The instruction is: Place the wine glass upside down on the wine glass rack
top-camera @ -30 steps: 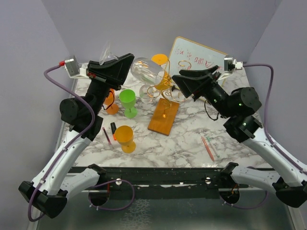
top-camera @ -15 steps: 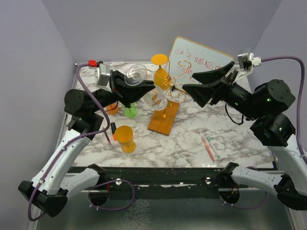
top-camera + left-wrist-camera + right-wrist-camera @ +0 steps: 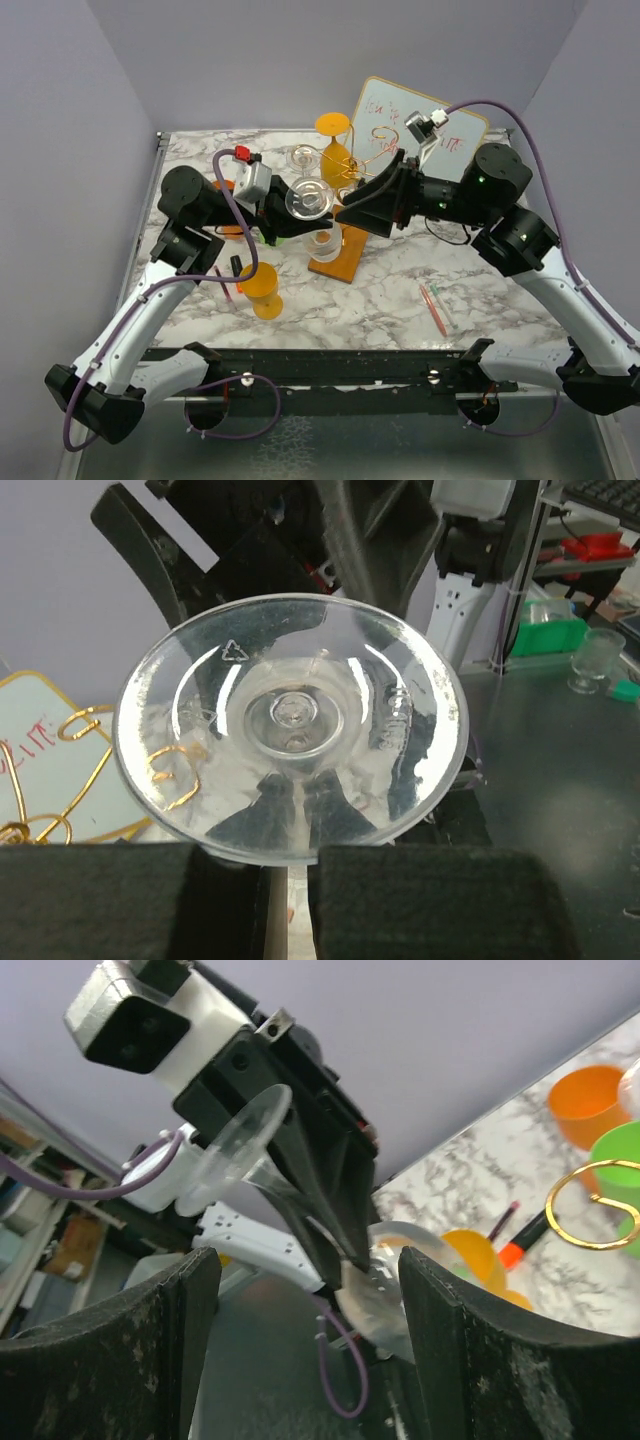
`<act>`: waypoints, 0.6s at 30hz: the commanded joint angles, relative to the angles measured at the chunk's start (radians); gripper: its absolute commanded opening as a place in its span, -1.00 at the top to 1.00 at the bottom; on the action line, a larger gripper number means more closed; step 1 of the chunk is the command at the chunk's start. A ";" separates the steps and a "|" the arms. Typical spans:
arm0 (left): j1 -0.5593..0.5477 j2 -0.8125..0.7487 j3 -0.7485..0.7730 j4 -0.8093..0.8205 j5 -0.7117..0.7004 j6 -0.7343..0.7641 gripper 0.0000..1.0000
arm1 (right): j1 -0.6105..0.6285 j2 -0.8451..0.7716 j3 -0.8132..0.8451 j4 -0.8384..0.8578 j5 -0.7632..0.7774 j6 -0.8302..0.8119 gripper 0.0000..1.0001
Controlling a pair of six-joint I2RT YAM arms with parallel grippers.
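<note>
- We see the left gripper [image 3: 290, 865] with its two padded fingers pressed nearly together on the stem of the wine glass [image 3: 290, 720], just under the foot.
- In the left wrist view the clear round foot faces the camera and fills most of the frame, with the gold wire showing through it and to its left.
- From overhead, the wine glass is held off the marbled table [image 3: 400, 285], its foot a clear disc turned upward.
- It hangs just left of the wine glass rack [image 3: 346, 258], over the near end of the orange-brown wooden base.
- We cannot tell whether the glass touches the gold wire.
- In the right wrist view the foot sits upper left of the left gripper's fingers and the bowl lower right, so the glass is tilted.
- The right gripper [image 3: 348, 212] points at the glass from the right with its fingers spread wide; it holds nothing.
- The two grippers are close together beside the rack's post.
- Behind the rack we see a whiteboard [image 3: 400, 110] leaning up, an orange goblet [image 3: 332, 125] and a second clear glass [image 3: 303, 157].
- A yellow cup [image 3: 262, 283] stands near the left arm, and pens [image 3: 435, 308] lie on the right side of the table.
</note>
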 commanded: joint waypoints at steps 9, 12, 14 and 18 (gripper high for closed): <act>-0.001 0.042 0.032 -0.342 0.077 0.359 1.00 | 0.004 0.048 -0.001 0.058 -0.100 0.214 -0.34; -0.001 0.039 0.030 -0.349 0.084 0.386 1.00 | 0.003 0.072 0.007 0.002 -0.039 0.216 -0.25; -0.001 0.033 0.030 -0.376 0.106 0.433 1.00 | 0.004 0.081 0.008 -0.031 -0.002 0.215 -0.20; -0.001 0.028 0.027 -0.416 0.120 0.498 1.00 | 0.004 0.101 0.006 -0.023 -0.017 0.237 -0.03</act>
